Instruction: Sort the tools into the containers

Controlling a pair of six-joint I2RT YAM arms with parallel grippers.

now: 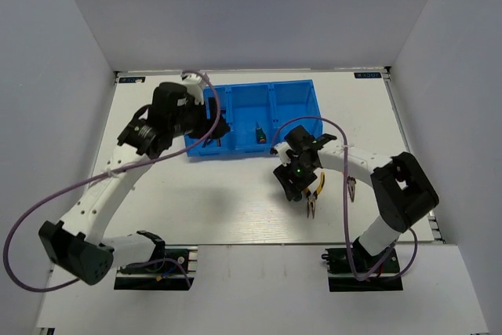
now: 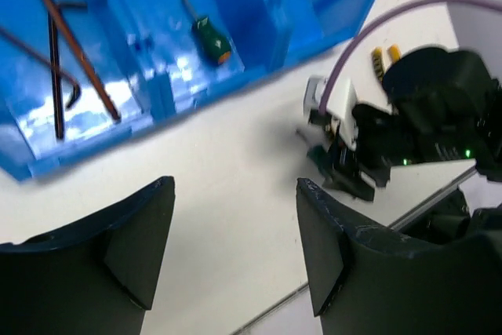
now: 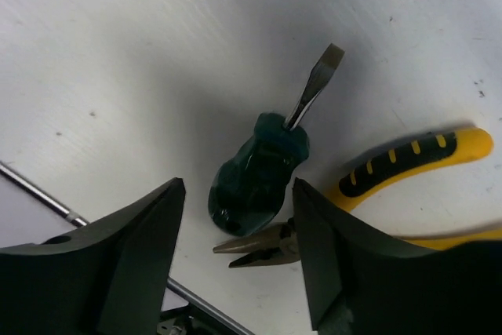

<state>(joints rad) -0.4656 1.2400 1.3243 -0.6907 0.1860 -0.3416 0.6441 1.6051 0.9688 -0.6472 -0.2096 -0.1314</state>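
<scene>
Right now the right gripper (image 3: pixel 237 194) hangs with jaws spread over a green-handled screwdriver (image 3: pixel 259 174) lying on the white table (image 3: pixel 157 52), its handle between the 2 fingers and yellow pliers (image 3: pixel 408 158) just beside it. Likewise spread and empty, the left gripper (image 2: pixel 234 194) hovers near the blue bin (image 2: pixel 314 29), where hex keys (image 2: pixel 59 68) lie in the left compartment and a second screwdriver (image 2: pixel 210 39) in the middle

The bin (image 1: pixel 294 100) sits at the table's (image 1: pixel 220 209) 12 o'clock. Hex keys (image 2: pixel 56 76) lie in its left compartment and a screwdriver (image 2: pixel 212 39) in the middle one. A second screwdriver (image 3: pixel 263 170) lies at the bin's 5 o'clock, with pliers (image 3: pixel 408 161) at that screwdriver's 3 o'clock.
</scene>
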